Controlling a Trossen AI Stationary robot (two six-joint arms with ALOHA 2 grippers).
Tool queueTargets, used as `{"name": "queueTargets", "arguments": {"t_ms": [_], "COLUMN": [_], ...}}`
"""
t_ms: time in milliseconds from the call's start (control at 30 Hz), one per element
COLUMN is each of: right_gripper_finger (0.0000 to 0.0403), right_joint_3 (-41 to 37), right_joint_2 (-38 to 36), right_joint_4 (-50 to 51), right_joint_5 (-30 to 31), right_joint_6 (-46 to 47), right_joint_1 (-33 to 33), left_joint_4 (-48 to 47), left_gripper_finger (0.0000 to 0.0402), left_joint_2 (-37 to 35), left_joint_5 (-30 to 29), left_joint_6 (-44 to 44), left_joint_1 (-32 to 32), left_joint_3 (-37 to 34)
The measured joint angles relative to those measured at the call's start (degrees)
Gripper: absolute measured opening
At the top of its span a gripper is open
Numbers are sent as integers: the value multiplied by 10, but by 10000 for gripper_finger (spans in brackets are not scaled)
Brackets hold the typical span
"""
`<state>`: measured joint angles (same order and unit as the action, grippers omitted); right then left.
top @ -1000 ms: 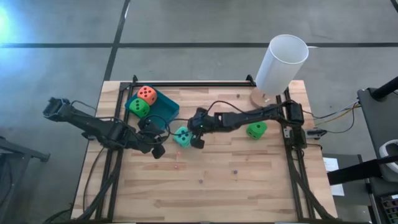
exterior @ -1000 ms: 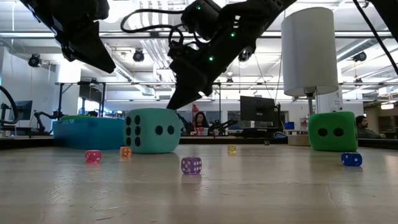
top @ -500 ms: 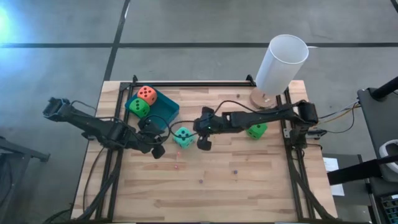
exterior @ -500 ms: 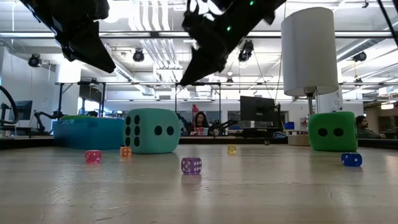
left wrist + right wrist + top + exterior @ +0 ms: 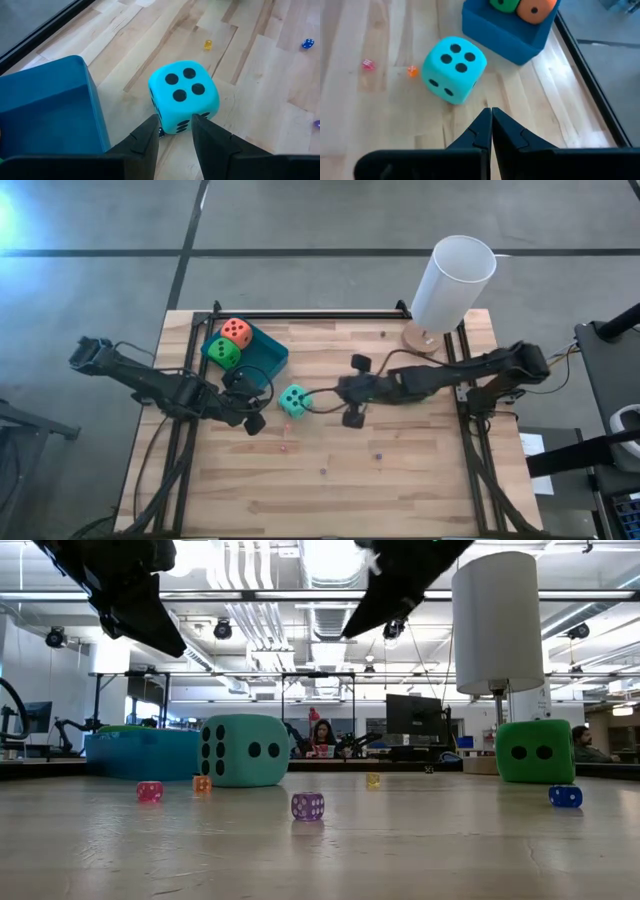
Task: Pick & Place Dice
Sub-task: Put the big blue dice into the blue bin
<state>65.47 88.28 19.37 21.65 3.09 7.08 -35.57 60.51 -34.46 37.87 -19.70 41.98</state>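
Teal die [image 5: 294, 400] on the table, between left gripper [image 5: 252, 420] and right gripper [image 5: 351, 416], touching neither. Left wrist: die just ahead of slightly parted fingers [image 5: 145, 140]. Right wrist: fingers [image 5: 479, 131] pressed together, die ahead.

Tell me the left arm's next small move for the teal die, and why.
Probably widen the left end effector before easing forward. The teal die sits on the table just ahead of it, beside the blue tray, and looks wider than the gap between the fingers. The right end effector is shut, apart from the die.
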Motion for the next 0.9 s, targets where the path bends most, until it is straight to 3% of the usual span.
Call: {"name": "queueTargets", "arguments": {"t_ms": [500, 900], "right_gripper_finger": [8, 8], "right_joint_3": [-202, -218], "right_joint_2": [-187, -206], "right_joint_4": [-146, -153], "right_joint_5": [-5, -6], "right_joint_6": [28, 25], "right_joint_1": [6, 6], "left_joint_4": [5, 12], "left_gripper_finger": [119, 119], "left_joint_2": [0, 0], "left_joint_5": [0, 0], "left_joint_6": [-1, -2], "left_joint_1": [0, 0], "left_joint_3": [0, 0]}}
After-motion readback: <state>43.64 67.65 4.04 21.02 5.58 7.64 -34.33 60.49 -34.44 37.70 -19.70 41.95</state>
